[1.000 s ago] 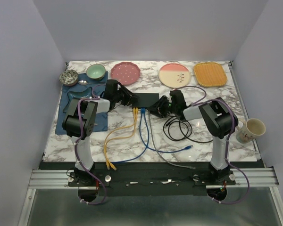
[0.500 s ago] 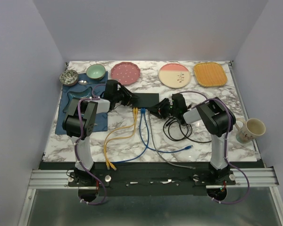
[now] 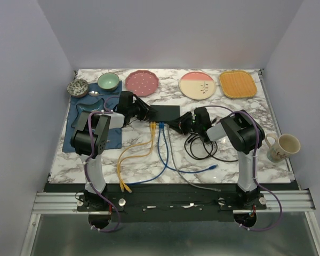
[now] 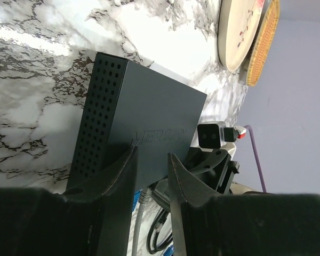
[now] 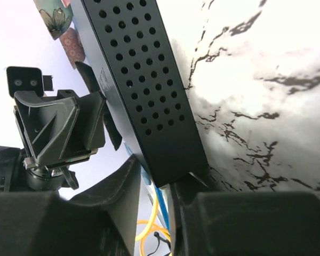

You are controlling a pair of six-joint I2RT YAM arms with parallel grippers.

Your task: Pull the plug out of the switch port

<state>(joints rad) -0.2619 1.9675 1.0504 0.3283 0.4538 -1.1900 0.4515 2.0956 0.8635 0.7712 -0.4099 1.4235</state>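
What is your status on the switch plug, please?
Left gripper resting on switch, left end. Right gripper at grey cable's plug near right end, grip unconfirmed. Yellow plug, blue plug seated. Black cable coil beside right gripper.

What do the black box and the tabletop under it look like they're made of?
The black box: matte finish, crisp edges and rows of punched vent holes suggest painted sheet metal, or possibly hard plastic. The tabletop: white with dark veins and glossy glare, so marble or a marble-look laminate; can't tell which.
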